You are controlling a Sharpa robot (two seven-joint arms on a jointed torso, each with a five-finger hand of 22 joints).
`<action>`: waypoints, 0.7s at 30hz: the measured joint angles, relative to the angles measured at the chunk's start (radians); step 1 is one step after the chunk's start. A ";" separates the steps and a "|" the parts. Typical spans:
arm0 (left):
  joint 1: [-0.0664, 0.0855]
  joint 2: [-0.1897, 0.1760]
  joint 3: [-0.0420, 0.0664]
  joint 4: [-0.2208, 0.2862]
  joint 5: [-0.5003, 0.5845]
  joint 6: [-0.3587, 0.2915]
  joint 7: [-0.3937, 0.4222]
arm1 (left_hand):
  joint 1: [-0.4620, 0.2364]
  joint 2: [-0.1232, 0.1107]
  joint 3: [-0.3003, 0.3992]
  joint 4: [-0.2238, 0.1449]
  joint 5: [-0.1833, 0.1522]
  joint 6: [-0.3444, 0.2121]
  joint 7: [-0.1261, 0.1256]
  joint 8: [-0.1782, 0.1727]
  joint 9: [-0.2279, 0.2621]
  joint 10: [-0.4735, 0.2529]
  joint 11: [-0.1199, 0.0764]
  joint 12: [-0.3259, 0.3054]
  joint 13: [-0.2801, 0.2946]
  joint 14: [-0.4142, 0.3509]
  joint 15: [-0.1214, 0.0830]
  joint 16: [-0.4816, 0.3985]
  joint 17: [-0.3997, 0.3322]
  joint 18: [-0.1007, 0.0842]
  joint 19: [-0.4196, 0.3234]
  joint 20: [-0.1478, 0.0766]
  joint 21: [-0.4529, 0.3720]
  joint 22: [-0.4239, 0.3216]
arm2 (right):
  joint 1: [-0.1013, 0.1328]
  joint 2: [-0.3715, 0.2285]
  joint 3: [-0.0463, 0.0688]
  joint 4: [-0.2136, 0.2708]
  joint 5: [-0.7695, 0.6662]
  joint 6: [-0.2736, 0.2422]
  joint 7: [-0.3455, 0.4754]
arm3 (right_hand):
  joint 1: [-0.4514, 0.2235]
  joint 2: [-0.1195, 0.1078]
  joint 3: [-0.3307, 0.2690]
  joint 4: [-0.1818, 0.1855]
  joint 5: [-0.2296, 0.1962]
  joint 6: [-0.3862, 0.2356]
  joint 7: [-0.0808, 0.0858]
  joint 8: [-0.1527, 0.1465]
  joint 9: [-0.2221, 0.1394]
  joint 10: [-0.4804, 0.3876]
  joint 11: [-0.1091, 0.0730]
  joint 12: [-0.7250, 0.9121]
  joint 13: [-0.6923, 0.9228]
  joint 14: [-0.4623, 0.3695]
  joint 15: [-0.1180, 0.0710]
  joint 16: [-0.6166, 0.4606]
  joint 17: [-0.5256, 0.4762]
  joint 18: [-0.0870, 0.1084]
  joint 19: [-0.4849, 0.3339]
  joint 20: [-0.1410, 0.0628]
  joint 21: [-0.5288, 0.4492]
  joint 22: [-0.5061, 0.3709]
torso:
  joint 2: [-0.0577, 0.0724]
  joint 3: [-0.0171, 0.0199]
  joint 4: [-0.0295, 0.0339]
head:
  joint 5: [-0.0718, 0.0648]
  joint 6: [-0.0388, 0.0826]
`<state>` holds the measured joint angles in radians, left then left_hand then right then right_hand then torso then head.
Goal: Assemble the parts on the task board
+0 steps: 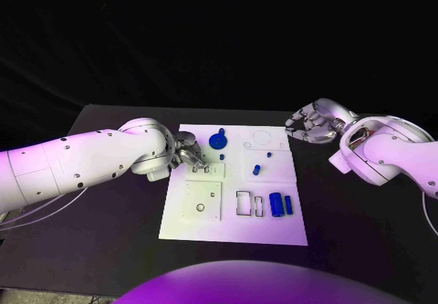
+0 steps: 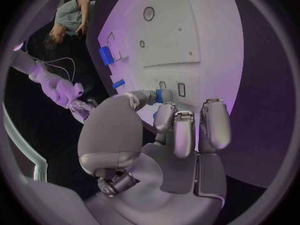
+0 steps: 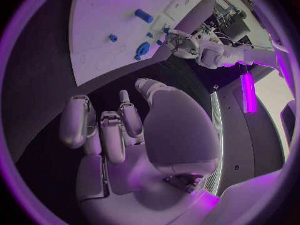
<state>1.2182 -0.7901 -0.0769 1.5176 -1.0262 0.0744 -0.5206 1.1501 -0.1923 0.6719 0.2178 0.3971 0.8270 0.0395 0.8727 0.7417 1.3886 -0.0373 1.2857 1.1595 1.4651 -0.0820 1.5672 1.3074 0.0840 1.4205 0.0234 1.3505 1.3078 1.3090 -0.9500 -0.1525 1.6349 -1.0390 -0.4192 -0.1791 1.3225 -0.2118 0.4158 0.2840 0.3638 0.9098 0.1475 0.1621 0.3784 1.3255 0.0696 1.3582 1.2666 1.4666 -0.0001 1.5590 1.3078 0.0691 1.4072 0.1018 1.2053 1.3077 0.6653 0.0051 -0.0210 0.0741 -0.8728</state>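
Over the white task board [image 1: 187,221] on the black tabletop [image 1: 109,253], the left robot hand [image 1: 189,156] pinches a small blue part [image 2: 166,95] at its fingertips near the board's left edge, while the right robot hand [image 1: 313,123] hangs just off the board's far right corner, fingers curled in on nothing.

Task board [image 1: 274,233]: white plate, plain, marked with thin dark outlines of rectangles and circles.
Counter [image 1: 109,253]: black, without pattern.
Round part [image 1: 218,140]: deep blue.
Small peg part [image 1: 256,169]: blue.
Pair of cylinder parts [image 1: 281,205]: blue, side by side, one a shade darker.
Left hand [image 1: 189,157]: silver metal; fingers [image 2: 184,130] silver-grey with darker seams.
Right hand [image 1: 312,122]: silver, same finish.
Arms [image 1: 82,161]: white shells dotted with small dark screw points.
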 measured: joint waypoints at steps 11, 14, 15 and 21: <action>0.009 0.016 0.003 -0.029 0.052 0.033 -0.018 | 0.000 0.000 0.000 0.000 -0.022 0.002 -0.002 0.000 -0.004 0.000 0.000 0.000 0.002 0.000 0.000 0.000 0.000 0.000 0.000 0.000 0.000 0.000 | -0.001 0.001 0.000 -0.001 0.000 0.000 0.000 | 0.000 0.000 0.000 0.000 0.000 0.000 0.000 0.000 0.000 0.000 0.000 0.000 0.000 0.000 0.000 0.000 0.000 0.000 0.000 0.000 0.000 0.000 | 0.001 0.0008 -0.0011 | 0.000 0.000; 0.010 0.020 0.003 -0.035 0.062 0.039 -0.021 | 0.002 0.002 0.000 0.000 -0.034 0.002 -0.002 -0.002 -0.006 0.000 0.000 0.000 0.002 0.000 0.000 0.000 0.000 0.000 0.000 0.000 0.000 0.000 | -0.001 0.002 0.000 -0.001 0.000 0.000 0.000 | 0.000 0.000 0.000 0.000 0.000 0.000 0.000 0.000 0.000 0.000 0.000 0.000 0.000 0.000 0.000 0.000 0.000 0.000 0.000 0.000 0.000 0.000 | 0.001 0.0009 -0.0010 | 0.000 0.000; 0.010 0.021 0.004 -0.037 0.066 0.040 -0.021 | 0.004 0.004 0.000 0.000 -0.046 0.002 -0.002 -0.006 -0.008 0.000 0.000 0.000 0.002 0.000 0.000 0.000 0.000 0.000 0.000 0.000 -0.001 0.000 | -0.001 0.002 0.000 -0.001 0.000 0.000 -0.001 | 0.000 0.000 0.000 0.000 0.003 0.000 0.000 0.000 0.000 0.000 0.000 0.000 0.000 0.000 0.000 0.000 0.000 0.000 0.000 0.000 -0.003 0.000 | 0.001 0.0009 -0.0009 | -0.001 0.000; 0.013 0.025 0.004 -0.048 0.091 0.050 -0.024 | 0.013 0.013 0.000 0.000 -0.084 0.002 -0.002 -0.009 -0.012 0.000 0.000 0.000 0.001 0.000 0.000 0.000 0.000 0.000 0.000 0.000 -0.004 0.000 | -0.001 0.003 0.000 -0.001 0.000 0.001 -0.001 | 0.000 0.000 0.000 0.000 0.004 0.000 0.000 0.000 0.001 0.000 0.000 0.000 0.000 0.000 0.000 0.000 0.000 0.000 0.000 0.000 -0.004 0.000 | 0.001 0.0004 -0.0008 | -0.003 0.000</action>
<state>1.2310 -0.7651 -0.0725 1.4697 -0.9355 0.1242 -0.5449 1.1633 -0.1791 0.6719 0.2179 0.3135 0.8290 0.0372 0.8635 0.7294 1.3886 -0.0373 1.2857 1.1607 1.4651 -0.0820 1.5672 1.3074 0.0840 1.4204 0.0234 1.3466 1.3076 1.3078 -0.9473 -0.1527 1.6339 -1.0387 -0.4187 -0.1797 1.3226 -0.2118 0.4157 0.2841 0.3681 0.9098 0.1475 0.1621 0.3792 1.3255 0.0696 1.3582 1.2666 1.4666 -0.0001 1.5590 1.3076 0.0691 1.4072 0.1018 1.2015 1.3075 0.6660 0.0055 -0.0218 0.0710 -0.8728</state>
